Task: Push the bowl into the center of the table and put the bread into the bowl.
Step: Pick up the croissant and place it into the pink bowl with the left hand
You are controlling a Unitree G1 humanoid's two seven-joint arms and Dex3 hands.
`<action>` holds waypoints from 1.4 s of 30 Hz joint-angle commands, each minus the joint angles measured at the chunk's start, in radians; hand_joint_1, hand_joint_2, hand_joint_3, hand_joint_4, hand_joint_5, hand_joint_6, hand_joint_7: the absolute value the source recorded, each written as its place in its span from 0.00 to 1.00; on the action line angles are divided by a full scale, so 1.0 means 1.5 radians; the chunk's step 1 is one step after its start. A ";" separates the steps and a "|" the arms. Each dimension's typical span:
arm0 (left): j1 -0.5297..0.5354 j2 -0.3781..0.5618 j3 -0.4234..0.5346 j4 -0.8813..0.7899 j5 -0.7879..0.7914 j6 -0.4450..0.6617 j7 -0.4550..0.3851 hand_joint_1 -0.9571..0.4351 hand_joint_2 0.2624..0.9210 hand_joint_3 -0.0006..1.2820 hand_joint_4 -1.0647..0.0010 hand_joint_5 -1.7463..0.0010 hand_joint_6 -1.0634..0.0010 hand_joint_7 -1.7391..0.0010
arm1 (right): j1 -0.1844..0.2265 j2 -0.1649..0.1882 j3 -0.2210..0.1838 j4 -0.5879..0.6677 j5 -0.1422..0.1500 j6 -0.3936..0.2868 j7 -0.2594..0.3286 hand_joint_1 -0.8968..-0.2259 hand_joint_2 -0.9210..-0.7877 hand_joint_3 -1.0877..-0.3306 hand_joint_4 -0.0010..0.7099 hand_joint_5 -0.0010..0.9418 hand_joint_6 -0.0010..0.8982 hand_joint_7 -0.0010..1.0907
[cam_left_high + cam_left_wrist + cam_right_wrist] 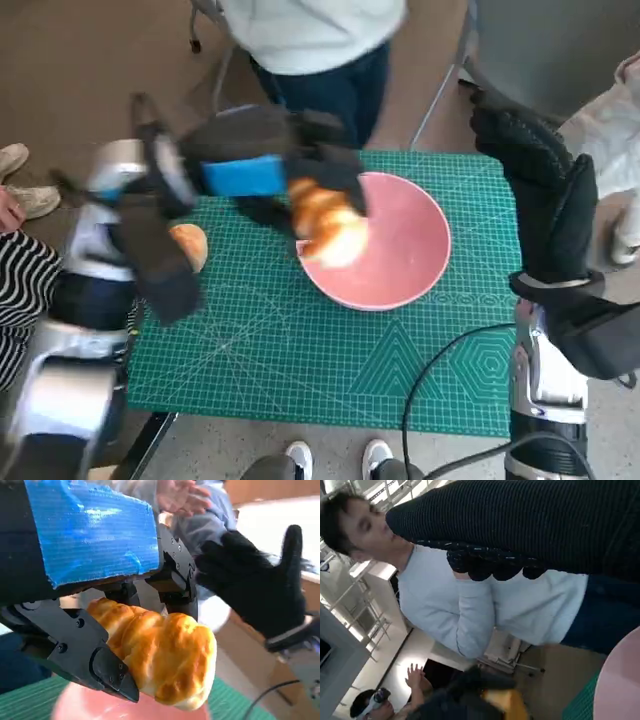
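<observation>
A black cable (440, 370) curled across the near part of the green cutting mat (300, 370) that covered the bench, with a pair of shoes (335, 458) showing on the floor just below its front edge. At the far right, the right hand (540, 190) in its black knitted glove stood raised above the bench's right edge, holding nothing, its fingers spread and apart from everything on the mat; the left wrist view showed it (260, 585) splayed in the air beyond the bread. Toward the left side of the mat lay a small round bun (190, 245), partly behind the left forearm. The pink bowl (400, 250) sat on the mat somewhat right of middle. Over its left rim hovered the left hand (270, 175), blue tape across its back, gripping a golden twisted bread (328, 222); the left wrist view showed the black fingers (100, 665) clamped on the loaf (165, 655) with the bowl's pink rim blurred beneath it. Whether the bread touched the bowl could not be told. Beyond the bench stood a person (320, 50) in a pale top and dark trousers, also seen in the right wrist view (485, 610).
</observation>
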 commanded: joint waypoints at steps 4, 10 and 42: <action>-0.068 -0.060 -0.041 0.120 0.076 -0.018 0.042 0.69 1.00 0.02 0.34 0.40 0.32 0.33 | 0.026 0.001 0.001 -0.002 -0.007 0.003 -0.003 0.21 0.00 0.51 0.30 0.00 0.10 0.50; -0.100 -0.097 -0.074 0.213 0.155 -0.039 0.125 0.69 1.00 0.02 0.35 0.39 0.32 0.33 | 0.032 -0.003 -0.004 -0.009 -0.008 0.004 -0.002 0.21 0.00 0.51 0.30 0.00 0.10 0.49; -0.132 -0.174 -0.116 0.399 0.214 0.090 0.092 0.61 0.78 0.01 0.82 0.99 0.72 0.91 | 0.045 -0.002 -0.014 -0.023 -0.012 0.003 -0.011 0.22 0.00 0.51 0.30 0.00 0.10 0.49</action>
